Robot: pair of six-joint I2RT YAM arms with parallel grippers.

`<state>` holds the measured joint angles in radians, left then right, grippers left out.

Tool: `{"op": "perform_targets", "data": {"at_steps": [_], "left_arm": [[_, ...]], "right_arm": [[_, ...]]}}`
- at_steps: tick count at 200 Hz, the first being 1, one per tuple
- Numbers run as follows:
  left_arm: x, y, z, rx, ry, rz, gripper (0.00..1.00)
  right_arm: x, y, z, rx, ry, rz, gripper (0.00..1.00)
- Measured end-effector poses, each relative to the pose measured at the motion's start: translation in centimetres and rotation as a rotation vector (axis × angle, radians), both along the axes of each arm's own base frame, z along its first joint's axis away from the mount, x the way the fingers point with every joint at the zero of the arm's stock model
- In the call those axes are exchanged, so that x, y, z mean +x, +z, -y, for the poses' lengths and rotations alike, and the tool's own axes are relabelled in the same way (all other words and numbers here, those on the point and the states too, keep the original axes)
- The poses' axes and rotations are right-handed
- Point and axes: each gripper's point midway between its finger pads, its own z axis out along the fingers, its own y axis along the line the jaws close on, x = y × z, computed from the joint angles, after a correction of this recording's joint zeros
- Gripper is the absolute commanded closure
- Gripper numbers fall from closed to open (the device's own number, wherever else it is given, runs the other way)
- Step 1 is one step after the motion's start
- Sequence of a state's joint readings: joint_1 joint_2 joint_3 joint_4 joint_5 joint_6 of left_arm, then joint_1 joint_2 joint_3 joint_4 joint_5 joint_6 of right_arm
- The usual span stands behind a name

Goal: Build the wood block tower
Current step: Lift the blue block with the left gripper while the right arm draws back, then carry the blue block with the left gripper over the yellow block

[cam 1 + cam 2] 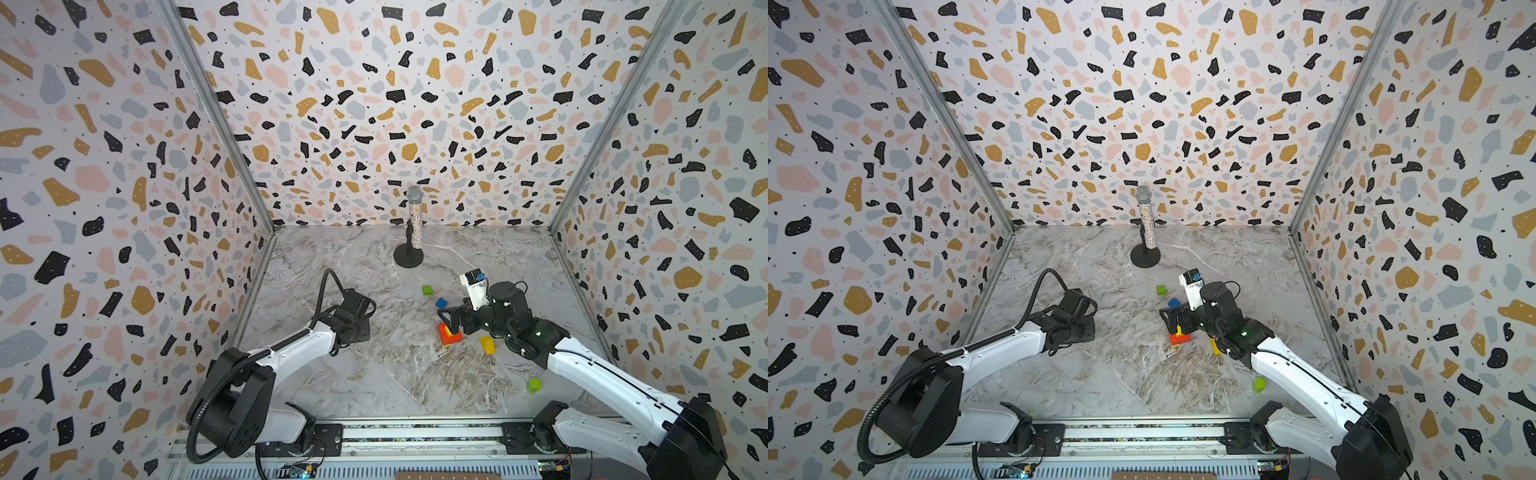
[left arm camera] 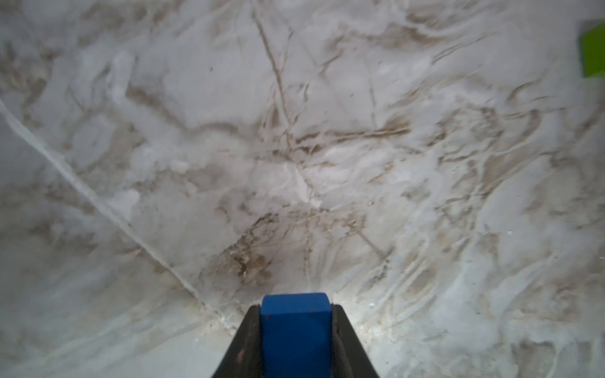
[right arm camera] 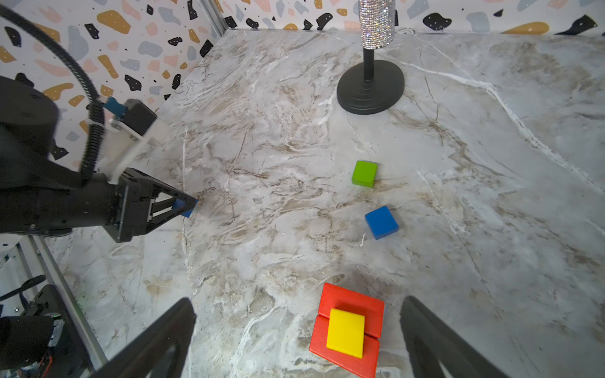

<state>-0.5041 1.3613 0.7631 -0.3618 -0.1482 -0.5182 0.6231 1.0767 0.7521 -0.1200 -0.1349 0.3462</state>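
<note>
Left of flat red bricks (image 3: 353, 296), left hand (image 3: 186, 207) pinching smooth blue cube (image 2: 296, 337)

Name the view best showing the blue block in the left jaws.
Left wrist: the blue block sits close-up, clamped between the jaws. Right wrist shows only a corner at the left gripper tip. In both top views the gripper hides it.

Your left arm (image 1: 299, 347) and right arm (image 1: 611, 382) match — white shells on the links, black housings at the joints. A ribbed black conduit (image 3: 95, 127) runs along the left one; the right gripper (image 3: 298, 299) ends in black, tapering fingers (image 3: 157, 337).
</note>
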Motion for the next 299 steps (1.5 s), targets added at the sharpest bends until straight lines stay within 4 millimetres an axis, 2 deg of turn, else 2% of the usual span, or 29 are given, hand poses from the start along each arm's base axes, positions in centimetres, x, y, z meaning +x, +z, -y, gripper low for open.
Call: {"op": "perform_targets", "data": {"at_steps": [23, 46, 63, 79, 144, 197, 247, 299], "left_arm": [[1.1, 2.7, 1.7, -0.010, -0.078, 0.039, 0.73], [2.0, 5.0, 3.8, -0.006, -0.171, 0.070, 0.74], [2.4, 6.1, 5.5, 0.013, -0.238, 0.081, 0.74], [2.5, 6.5, 7.0, 0.033, -0.299, 0.082, 0.74], [2.3, 7.2, 13.8, 0.110, -0.552, 0.086, 0.74], [1.5, 7.7, 19.3, 0.133, -0.735, 0.116, 0.74], [-0.2, 5.8, 22.9, 0.178, -0.893, 0.105, 0.74], [-1.4, 4.9, 26.3, 0.184, -1.004, 0.104, 0.74]], "right_arm": [[0.9, -1.1, 1.6, 0.022, -0.059, -0.052, 0.01], [1.9, -3.4, 4.6, 0.073, -0.145, -0.149, 0.01], [2.4, -5.2, 6.8, 0.118, -0.206, -0.231, 0.01], [2.3, -6.3, 8.0, 0.160, -0.239, -0.290, 0.01], [2.9, -5.8, 10.1, 0.286, -0.295, -0.317, 0.01], [2.8, -7.1, 11.2, 0.357, -0.323, -0.365, 0.01], [2.3, -9.4, 13.5, 0.447, -0.401, -0.437, 0.01], [2.7, -8.8, 14.2, 0.484, -0.407, -0.419, 0.01]]}}
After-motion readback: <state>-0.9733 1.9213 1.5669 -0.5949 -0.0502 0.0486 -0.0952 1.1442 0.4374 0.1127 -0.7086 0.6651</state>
